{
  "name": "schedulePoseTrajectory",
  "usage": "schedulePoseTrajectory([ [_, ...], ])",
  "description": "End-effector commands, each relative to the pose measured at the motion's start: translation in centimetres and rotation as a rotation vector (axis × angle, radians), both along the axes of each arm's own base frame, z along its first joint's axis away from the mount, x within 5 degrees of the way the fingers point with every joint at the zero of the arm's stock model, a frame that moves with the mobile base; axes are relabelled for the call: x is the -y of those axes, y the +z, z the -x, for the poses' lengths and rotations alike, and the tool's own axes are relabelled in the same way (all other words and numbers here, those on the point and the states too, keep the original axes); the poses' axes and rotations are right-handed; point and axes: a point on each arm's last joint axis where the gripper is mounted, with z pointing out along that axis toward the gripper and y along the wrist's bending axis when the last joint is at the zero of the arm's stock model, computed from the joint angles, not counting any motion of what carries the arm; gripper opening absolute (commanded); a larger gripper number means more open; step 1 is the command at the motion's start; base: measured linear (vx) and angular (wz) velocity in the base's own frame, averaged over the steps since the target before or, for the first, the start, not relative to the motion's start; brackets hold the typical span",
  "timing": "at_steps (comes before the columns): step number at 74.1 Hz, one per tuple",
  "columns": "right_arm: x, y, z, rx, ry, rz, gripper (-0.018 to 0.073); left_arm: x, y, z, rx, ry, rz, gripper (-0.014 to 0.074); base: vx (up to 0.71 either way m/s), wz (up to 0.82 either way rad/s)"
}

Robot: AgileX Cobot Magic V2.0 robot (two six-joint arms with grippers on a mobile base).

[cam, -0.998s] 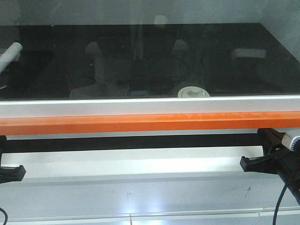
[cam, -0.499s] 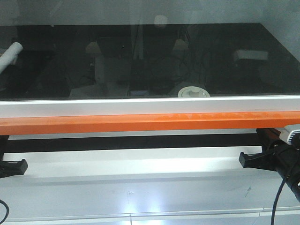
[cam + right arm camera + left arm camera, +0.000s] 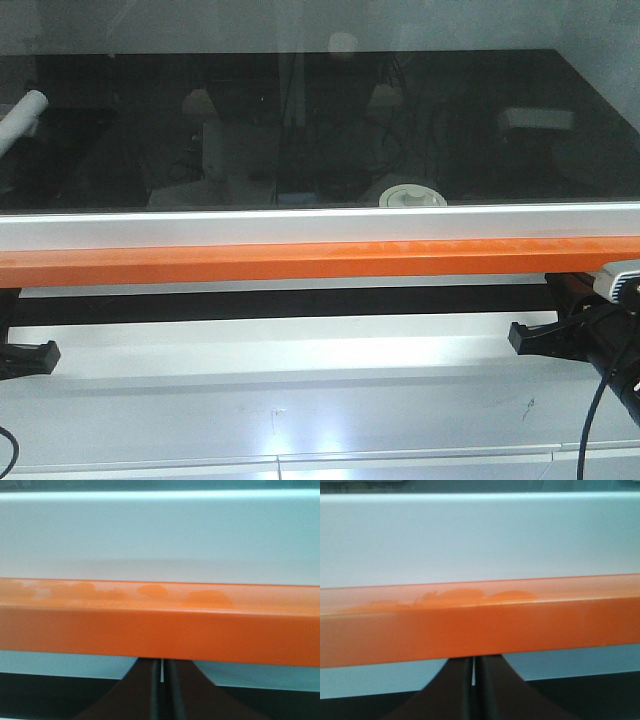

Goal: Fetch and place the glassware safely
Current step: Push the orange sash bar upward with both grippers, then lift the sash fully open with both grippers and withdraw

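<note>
The glassware [image 3: 412, 196] is a squat clear jar with a white knobbed lid, seen through the dark glass pane just above the white frame; its lower part is hidden. In the front view my left gripper [image 3: 25, 358] sits at the left edge and my right gripper [image 3: 540, 340] at the right, both just below the orange bar [image 3: 300, 262]. In the wrist views the left gripper [image 3: 472, 662] and the right gripper [image 3: 161, 662] are shut, with only a thin slit between the fingers, and their tips run under the orange bar [image 3: 480, 630].
A white frame [image 3: 320, 228] borders the glass pane above the orange bar. A white-faced socket box [image 3: 535, 118] and a white tube [image 3: 22, 115] show behind the glass. Below the bar run a dark gap and a white ledge [image 3: 300, 355].
Both grippers have crept slightly at the same height below the orange bar, and the right one has edged a little left. The bar and the jar have not moved.
</note>
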Motion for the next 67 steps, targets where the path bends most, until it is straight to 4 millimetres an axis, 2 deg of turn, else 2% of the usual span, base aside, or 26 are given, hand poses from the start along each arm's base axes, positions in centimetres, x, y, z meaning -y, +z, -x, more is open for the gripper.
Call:
schedulePoseTrajectory([
  [1,-0.2,4.7,-0.6,0.330,0.013,-0.014,-0.0001,0.2,3.1,-0.4,0.224,-0.015,0.017,-0.0007,0.00,0.00],
  [23,-0.1,5.9,-0.1,0.364,0.011,-0.011,-0.0001,0.4,5.1,-1.0,0.240,-0.040,-0.017,-0.0007,0.00,0.00],
  [44,-0.1,8.2,-0.1,0.424,0.012,-0.015,-0.0001,0.4,6.7,-1.8,0.291,-0.044,-0.014,-0.0007,0.00,0.00],
  [67,-0.1,9.8,-0.1,0.452,0.012,-0.007,-0.0001,0.4,9.5,-1.3,0.364,-0.037,-0.023,-0.0007,0.00,0.00],
])
